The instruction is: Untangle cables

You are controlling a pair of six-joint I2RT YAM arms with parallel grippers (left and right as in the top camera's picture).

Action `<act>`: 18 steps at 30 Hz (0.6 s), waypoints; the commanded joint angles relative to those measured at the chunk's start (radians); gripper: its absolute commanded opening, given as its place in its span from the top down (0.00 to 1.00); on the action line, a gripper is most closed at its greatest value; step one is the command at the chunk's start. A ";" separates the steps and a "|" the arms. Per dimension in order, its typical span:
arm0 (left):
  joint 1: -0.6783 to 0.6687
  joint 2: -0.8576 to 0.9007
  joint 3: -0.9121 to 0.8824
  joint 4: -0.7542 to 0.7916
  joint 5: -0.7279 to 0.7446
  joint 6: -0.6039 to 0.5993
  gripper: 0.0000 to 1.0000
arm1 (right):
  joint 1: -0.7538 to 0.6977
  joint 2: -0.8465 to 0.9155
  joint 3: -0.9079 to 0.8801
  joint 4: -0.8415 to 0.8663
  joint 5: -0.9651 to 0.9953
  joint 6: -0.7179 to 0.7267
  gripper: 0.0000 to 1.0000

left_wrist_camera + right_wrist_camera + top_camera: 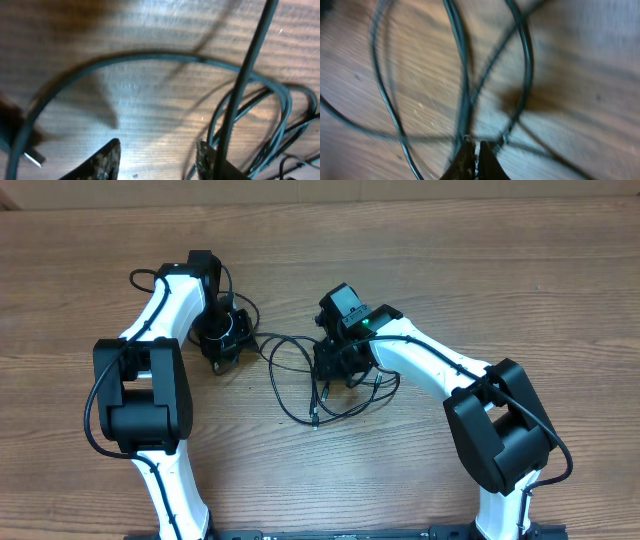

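Thin, glossy black cables lie in round, overlapping loops on the wood-grain table, beneath and beside the right gripper. Its tapered tips are pinched together above the strands. Across the loops from it, the left gripper holds its mottled fingers apart.

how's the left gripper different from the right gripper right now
The left gripper is open, with its fingers apart over bare table. The right gripper is shut, tips together. The left gripper holds nothing, though one strand of the cables passes beside one of its fingers. The right gripper seems to hold nothing at its tips. Both sit low over the same tangle.
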 commanded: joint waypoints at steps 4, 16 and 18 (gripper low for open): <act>-0.006 -0.039 0.166 -0.137 -0.035 -0.055 0.59 | 0.001 0.004 -0.006 -0.143 0.148 -0.037 0.96; -0.015 -0.038 0.239 -0.256 -0.154 0.014 0.45 | -0.048 0.004 -0.003 -0.239 0.181 -0.053 0.64; -0.015 -0.038 0.239 -0.267 -0.178 0.013 0.43 | -0.055 0.004 0.004 -0.172 0.037 -0.147 0.53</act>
